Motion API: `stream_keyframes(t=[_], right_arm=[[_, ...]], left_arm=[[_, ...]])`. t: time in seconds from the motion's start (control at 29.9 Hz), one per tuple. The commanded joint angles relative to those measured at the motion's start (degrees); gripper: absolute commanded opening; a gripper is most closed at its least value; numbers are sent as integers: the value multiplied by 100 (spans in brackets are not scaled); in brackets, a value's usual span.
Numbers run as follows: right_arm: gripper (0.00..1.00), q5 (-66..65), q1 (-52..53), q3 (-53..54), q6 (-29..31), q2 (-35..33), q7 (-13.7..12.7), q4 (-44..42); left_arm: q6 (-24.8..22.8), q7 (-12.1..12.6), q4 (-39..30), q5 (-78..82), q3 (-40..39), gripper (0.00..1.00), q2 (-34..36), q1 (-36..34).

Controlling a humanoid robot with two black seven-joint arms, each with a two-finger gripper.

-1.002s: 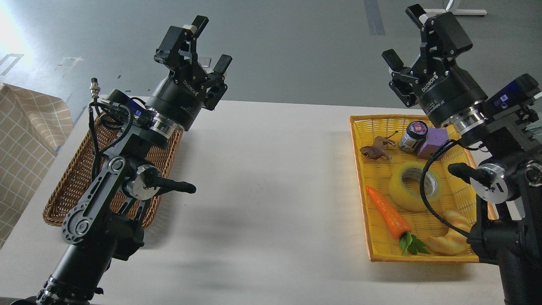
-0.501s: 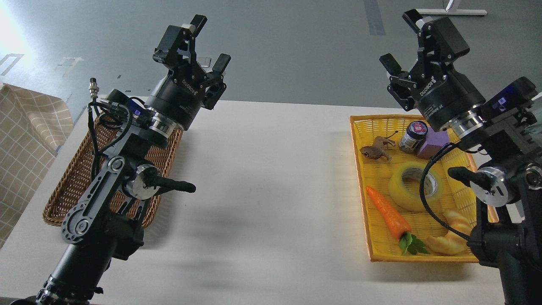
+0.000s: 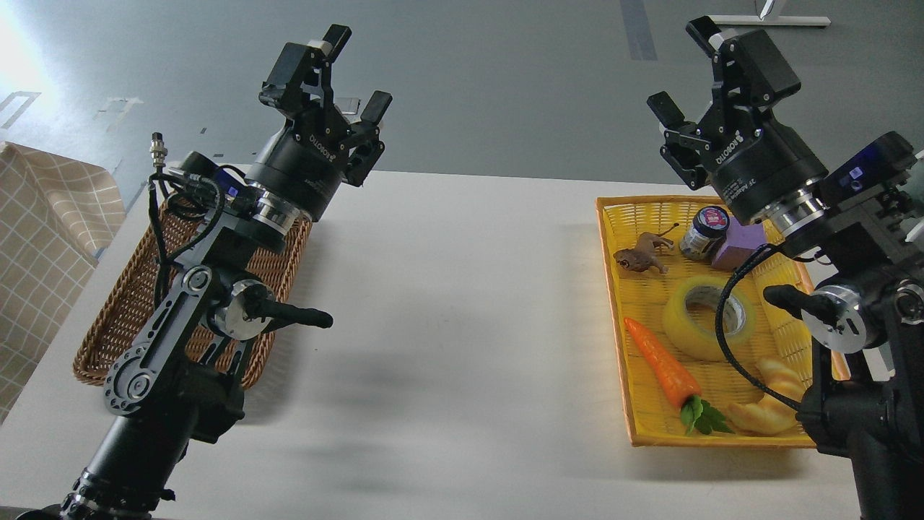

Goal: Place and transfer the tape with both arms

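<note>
The tape [image 3: 706,318], a translucent yellow roll with a grey-white core, lies flat in the middle of the yellow basket [image 3: 616,303] on the right of the table. My right gripper [image 3: 682,68] is open and empty, raised high above the basket's far end, well apart from the tape. My left gripper [image 3: 356,72] is open and empty, raised above the far end of the brown wicker basket [image 3: 115,325] on the left. A black cable of my right arm crosses in front of the tape's right side.
The yellow basket also holds an orange carrot [image 3: 660,365], a pale croissant [image 3: 769,404], a brown toy animal [image 3: 639,258], a small jar [image 3: 704,231] and a purple block [image 3: 736,245]. A white table [image 3: 462,325] lies between the baskets. A checked cloth [image 3: 43,238] hangs at the left.
My right gripper has shifted slightly to the left and turned a little over the last second. My left arm has barely moved. The tape lies where it was.
</note>
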Motion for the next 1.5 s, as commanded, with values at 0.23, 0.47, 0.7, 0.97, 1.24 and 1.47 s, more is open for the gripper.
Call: stream_keyframes(t=[0.23,0.47,0.7,0.97,1.24,1.47], right_arm=[[100,0,-80,0,0,0,-23,9],[100,0,-62,9,0,0,-41,18],[100,0,-27,0,0,0,-50,9],[100,-9,-27,0,0,0,-59,0],[100,-9,-18,0,0,-9,-76,9],[100,-9,-1,0,0,-18,-76,9]], left_arm=[[21,18,0,-9,-17,98,-76,8],[21,18,0,0,0,98,-172,8],[21,18,0,0,0,98,-137,0],[21,62,0,-9,18,98,-128,-9],[21,62,9,-9,18,98,-146,-18],[30,62,17,-9,18,98,-128,-18]])
